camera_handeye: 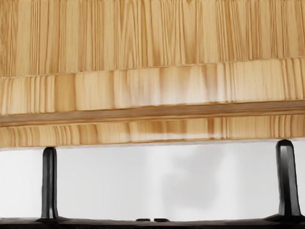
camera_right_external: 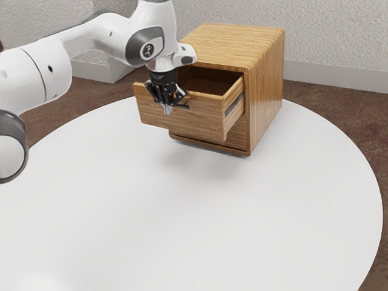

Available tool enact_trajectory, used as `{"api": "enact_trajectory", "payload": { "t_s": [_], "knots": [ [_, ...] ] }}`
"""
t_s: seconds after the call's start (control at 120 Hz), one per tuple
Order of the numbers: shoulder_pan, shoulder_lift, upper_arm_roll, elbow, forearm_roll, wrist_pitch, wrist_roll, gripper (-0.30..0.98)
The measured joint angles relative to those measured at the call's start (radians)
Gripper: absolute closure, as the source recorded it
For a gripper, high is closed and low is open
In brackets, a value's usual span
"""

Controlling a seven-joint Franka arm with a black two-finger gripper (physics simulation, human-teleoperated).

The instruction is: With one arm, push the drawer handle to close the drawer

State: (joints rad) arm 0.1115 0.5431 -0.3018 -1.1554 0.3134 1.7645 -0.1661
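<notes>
The arm (camera_right_external: 33, 79) comes in from the exterior view's left, its thick white link reaching toward the gripper and climbing slightly, with a grey-ringed joint (camera_right_external: 10, 145) low at that side. A slimmer stretch runs on to the dark-ringed wrist (camera_right_external: 144, 48), set above the gripper and a little to the exterior view's left of it. There the arm bends, and the hand (camera_right_external: 163, 64) drops from it, so that the gripper (camera_right_external: 167, 110) points down, close to upright. It is clenched, its two fingers drawn together at the tips with nothing seen between them.

The tips are at the outer side of the drawer (camera_right_external: 203, 115), below its top edge and near the middle of its width. The handle (camera_handeye: 105, 223) is right by the tips, a black bar running across in front of the wood; whether they touch it I cannot tell. In the wrist view two black posts (camera_handeye: 49, 183) join the bar to the drawer front, with white table (camera_right_external: 139, 212) seen between them.

To the exterior view's right of the gripper, the drawer juts well out of its cabinet (camera_right_external: 267, 85), its hollow showing behind the front and a dark rail (camera_right_external: 233, 105) along its side.
</notes>
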Motion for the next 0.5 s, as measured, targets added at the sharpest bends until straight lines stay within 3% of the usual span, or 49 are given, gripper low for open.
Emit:
{"api": "enact_trajectory", "payload": {
  "t_s": [0.5],
  "knots": [
    [-0.006, 0.057, 0.009, 0.111, 0.003, 0.028, 0.001, 0.79]
  ]
}}
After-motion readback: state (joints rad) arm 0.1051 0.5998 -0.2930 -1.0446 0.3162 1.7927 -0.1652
